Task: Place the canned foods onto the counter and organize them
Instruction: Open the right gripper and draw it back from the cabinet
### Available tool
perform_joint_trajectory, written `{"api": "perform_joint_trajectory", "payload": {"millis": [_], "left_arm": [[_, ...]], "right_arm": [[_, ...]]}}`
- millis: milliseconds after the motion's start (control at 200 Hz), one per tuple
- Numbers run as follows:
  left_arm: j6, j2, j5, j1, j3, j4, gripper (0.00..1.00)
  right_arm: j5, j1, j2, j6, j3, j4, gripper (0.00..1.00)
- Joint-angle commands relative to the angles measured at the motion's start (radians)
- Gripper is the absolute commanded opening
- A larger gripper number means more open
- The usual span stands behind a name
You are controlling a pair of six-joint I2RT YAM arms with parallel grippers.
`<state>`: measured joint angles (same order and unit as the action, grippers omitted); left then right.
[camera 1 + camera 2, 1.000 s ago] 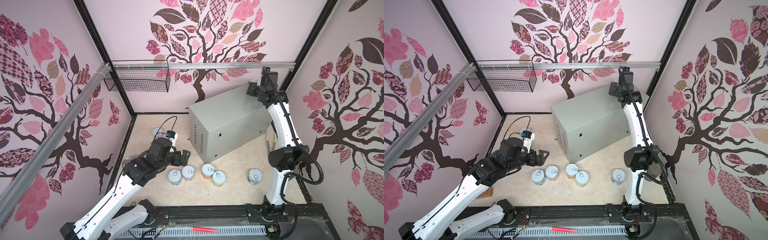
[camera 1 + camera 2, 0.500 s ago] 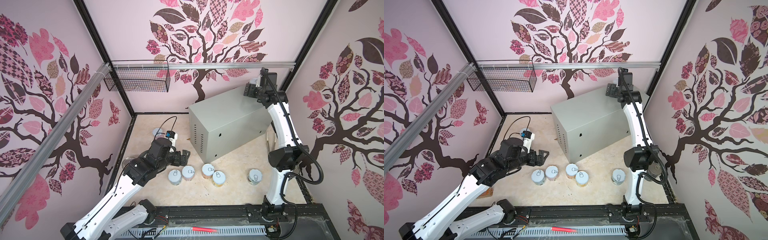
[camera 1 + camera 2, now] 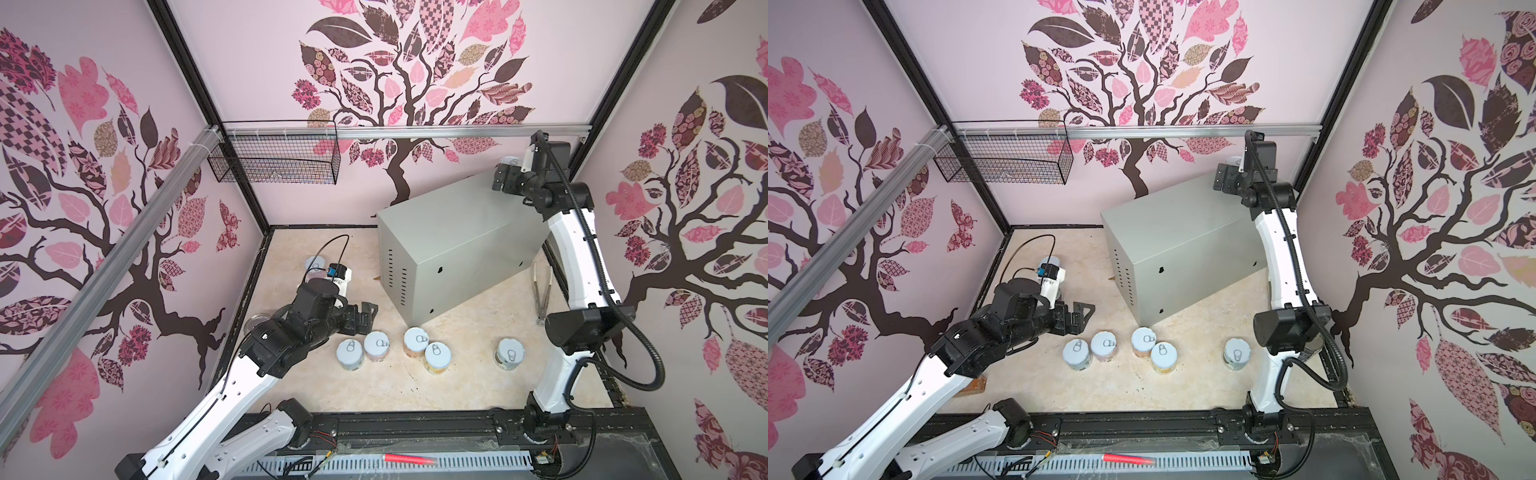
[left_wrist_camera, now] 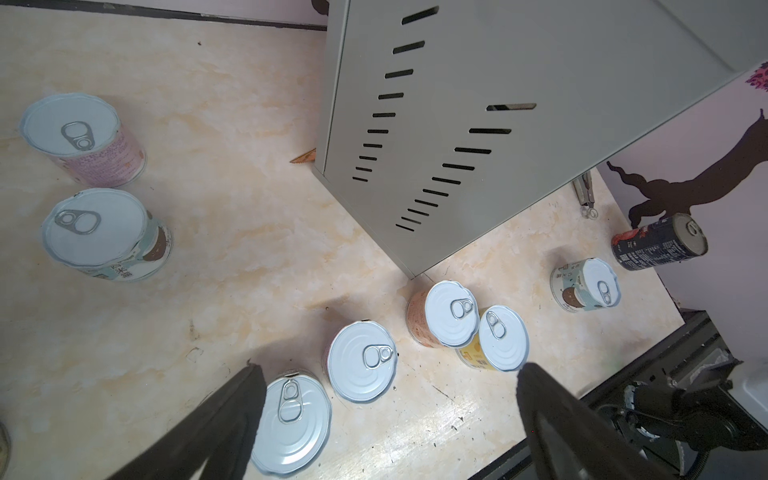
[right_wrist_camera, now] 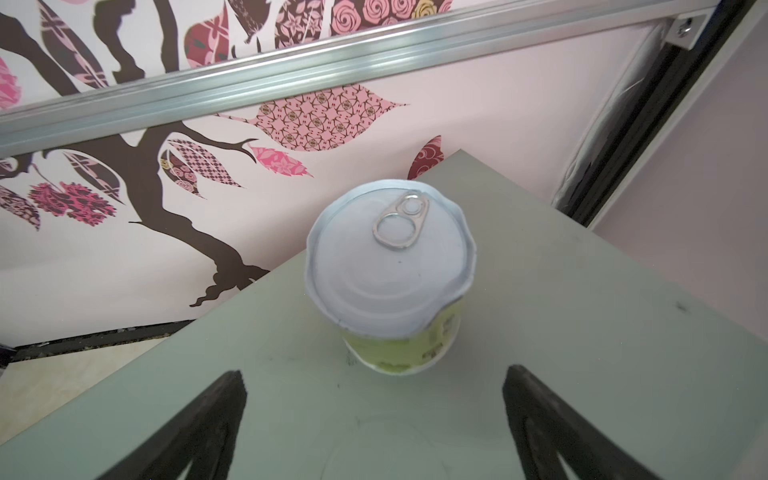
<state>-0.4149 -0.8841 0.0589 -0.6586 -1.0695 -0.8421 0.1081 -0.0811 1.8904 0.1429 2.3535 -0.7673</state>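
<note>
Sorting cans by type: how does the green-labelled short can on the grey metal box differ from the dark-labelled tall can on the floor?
The green-labelled short can stands on the grey metal box; the dark-labelled tall can is on the beige floor by the wall. The green one is squat with a wide pale lid; the dark one is slimmer with a small silver top. Both have ring pulls.

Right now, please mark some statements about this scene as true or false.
1. The short green-labelled can with a pale pull-tab lid stands upright on the light-grey sheet-metal box. True.
2. The right gripper is shut on this can. False: its jaws are open, clear of it.
3. The left gripper is open and holds nothing. True.
4. The metal tongs lie on the box. False: they lie on the beige tabletop beside it.
</note>
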Motion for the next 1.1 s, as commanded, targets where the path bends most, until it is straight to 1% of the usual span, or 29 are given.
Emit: {"api": "perform_joint_trajectory", "payload": {"millis": [0, 180, 400, 525, 675, 730, 875, 990, 1090], "left_arm": [[0.006, 0.021, -0.004, 0.005, -0.027, -0.03, 0.98], [0.005, 0.036, 0.001, 0.005, -0.031, -0.061, 0.98], [0.014, 0.027, 0.013, 0.005, -0.042, -0.09, 0.98], [0.025, 0.02, 0.025, 0.005, -0.051, -0.107, 0.98], [0.043, -0.008, 0.035, 0.005, -0.071, -0.147, 0.98], [0.05, -0.018, 0.037, 0.005, -0.078, -0.161, 0.98], [0.05, -0.036, 0.035, 0.005, -0.08, -0.175, 0.98], [0.04, -0.054, 0.033, 0.005, -0.083, -0.178, 0.98], [0.031, -0.07, 0.024, 0.005, -0.078, -0.174, 0.98]], "right_arm": [[-0.021, 0.002, -0.11, 0.028, -0.013, -0.045, 1.0], [-0.023, 0.0, -0.221, 0.049, -0.114, -0.095, 1.0], [-0.021, -0.015, -0.442, 0.074, -0.38, -0.056, 1.0], [0.071, -0.082, -0.556, 0.054, -0.493, -0.065, 1.0], [0.098, -0.108, -0.7, 0.056, -0.631, -0.051, 1.0], [0.091, -0.115, -0.749, 0.069, -0.671, -0.049, 1.0], [0.025, -0.117, -0.842, 0.082, -0.754, -0.1, 1.0], [-0.002, -0.117, -0.952, 0.104, -0.893, -0.073, 1.0], [-0.061, -0.117, -1.037, 0.124, -1.025, -0.059, 1.0]]}}
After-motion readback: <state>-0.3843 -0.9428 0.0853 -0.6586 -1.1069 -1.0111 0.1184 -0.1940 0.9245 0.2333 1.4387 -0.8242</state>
